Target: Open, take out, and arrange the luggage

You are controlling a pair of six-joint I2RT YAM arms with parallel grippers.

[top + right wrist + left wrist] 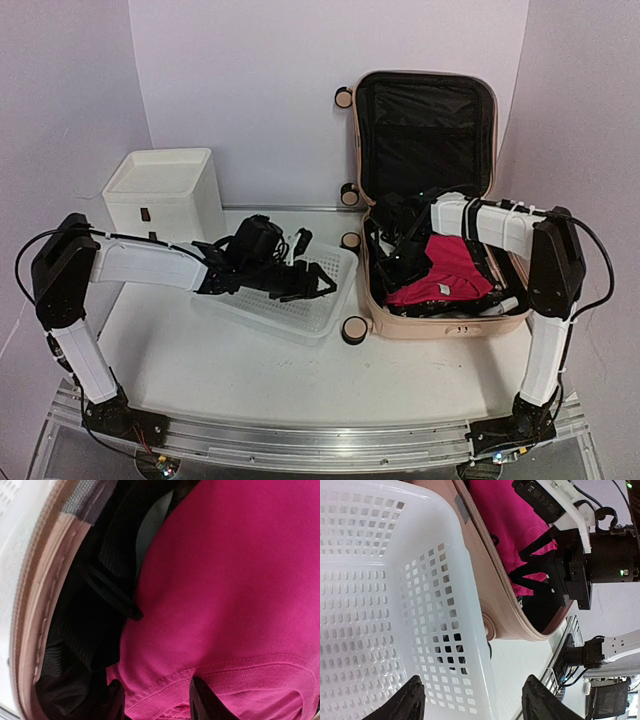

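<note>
Left fingers spread astride the basket wall; right fingers, hidden overhead, straddle pink cloth, grip unclear.

No words, numbers or brand names can be read anywhere. A black part of the right arm has a little bit of white print on it, but it is far too small and blurry to make out.
</note>
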